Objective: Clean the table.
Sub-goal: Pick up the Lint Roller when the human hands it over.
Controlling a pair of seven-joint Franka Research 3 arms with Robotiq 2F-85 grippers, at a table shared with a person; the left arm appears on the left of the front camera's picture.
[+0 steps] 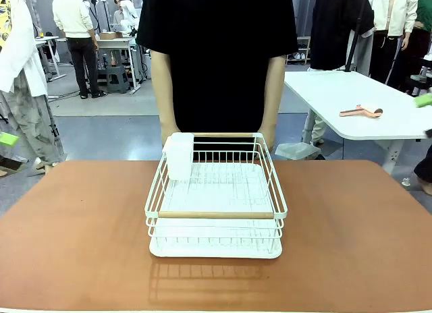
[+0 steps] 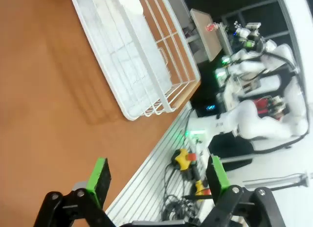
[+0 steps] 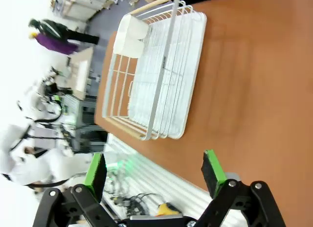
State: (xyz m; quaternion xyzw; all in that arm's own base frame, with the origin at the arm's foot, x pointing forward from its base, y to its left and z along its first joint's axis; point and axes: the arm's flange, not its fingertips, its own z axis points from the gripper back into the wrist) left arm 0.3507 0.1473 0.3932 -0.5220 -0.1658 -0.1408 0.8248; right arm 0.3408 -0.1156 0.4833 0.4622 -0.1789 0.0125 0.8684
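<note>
Centrally, white wire rack (image 1: 216,215), wooden rails, on glossy reddish-brown table (image 1: 81,232); left pincer (image 2: 157,175), right pincer (image 3: 154,170) both apart.

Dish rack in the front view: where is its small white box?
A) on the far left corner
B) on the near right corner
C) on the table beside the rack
A: the small white box hangs on the dish rack at its far left corner, toward the person.

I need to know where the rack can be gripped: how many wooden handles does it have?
2. The near handle runs along the dish rack's side closest to the camera. The far handle runs along the side by the person. None seems hidden.
</note>
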